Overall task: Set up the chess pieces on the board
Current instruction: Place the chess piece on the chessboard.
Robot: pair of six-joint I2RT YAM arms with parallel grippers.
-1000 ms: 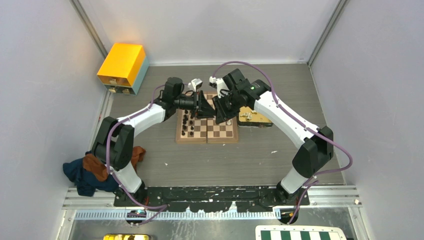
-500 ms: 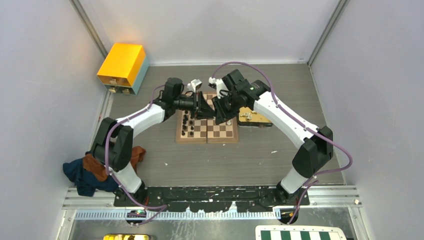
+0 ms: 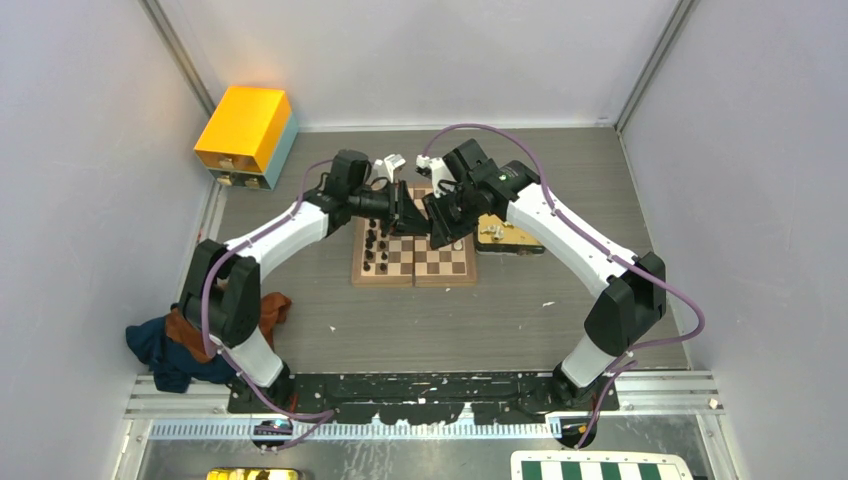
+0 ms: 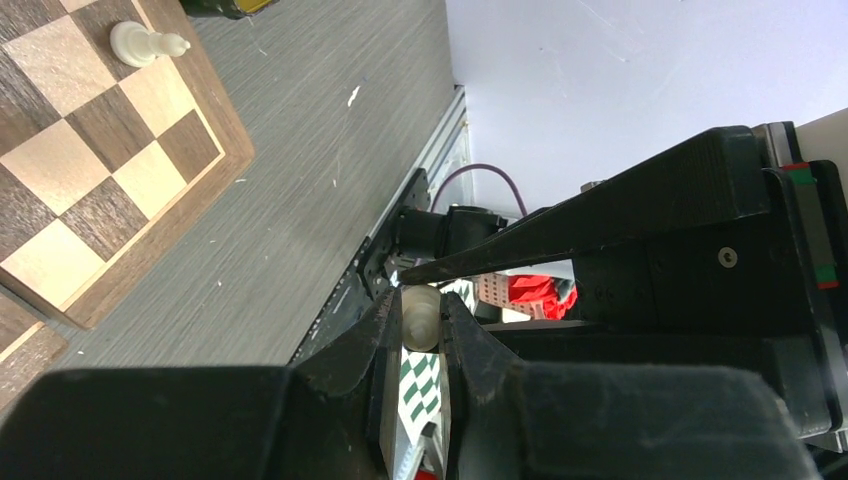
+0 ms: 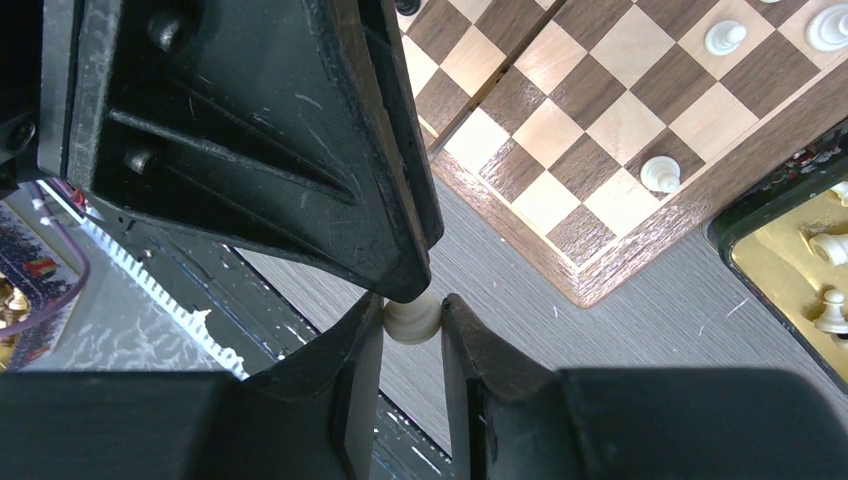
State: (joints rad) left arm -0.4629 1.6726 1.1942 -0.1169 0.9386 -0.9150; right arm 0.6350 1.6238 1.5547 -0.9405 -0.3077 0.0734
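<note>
Left arm has shifted a little. Board lies nearest on the table. Above its middle, left hand and right hand both clamp one cream piece. Light, hard and slick, I judge: pinch its waist squarely or it squirts out.
</note>
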